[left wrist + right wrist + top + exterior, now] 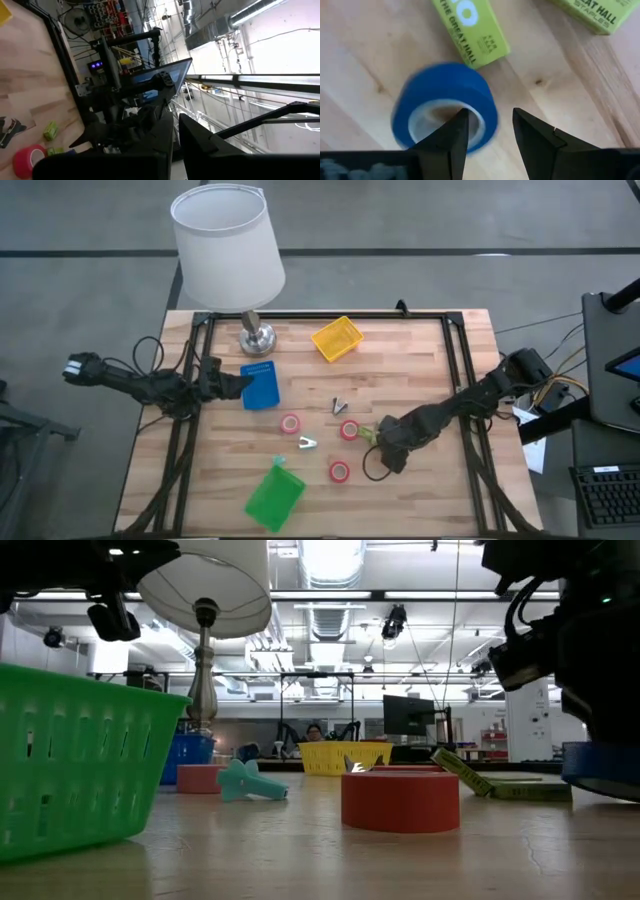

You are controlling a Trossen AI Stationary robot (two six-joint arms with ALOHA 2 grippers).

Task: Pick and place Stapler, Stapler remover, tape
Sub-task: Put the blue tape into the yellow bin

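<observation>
Tape is the thing in hand: seen from above, three small pink-red rolls lie on the pale wooden table (440, 360), one left of centre (290, 423), one at centre (349, 430) and one lower down (340, 471), while the right gripper (392, 448) sits low in the lower right of the frame beside lime-green staple boxes (368, 434); the dark blue roll is hidden under it here. The left gripper (232, 380) waits at the left, over the blue plastic basket (260, 386), and it is shut. A yellow basket (336, 338) stands at upper centre, a green basket (274, 495) at the bottom, and a white-shaded lamp (224, 240) at the top. From table height, a red roll (400, 800) fills the middle, a teal staple remover (246, 781) lies left of it, and the blue roll's edge (600, 768) shows at far right under the dark arm. The left wrist view shows mostly the room. The right wrist view shows the dark blue tape roll (445, 106) with one spread finger inside its pale core and the other outside its wall, not yet pinching; a lime-green box (470, 30) lies just beside it. Done well, the fingers would close squarely across the wall and lift straight up, clear of the box.
</observation>
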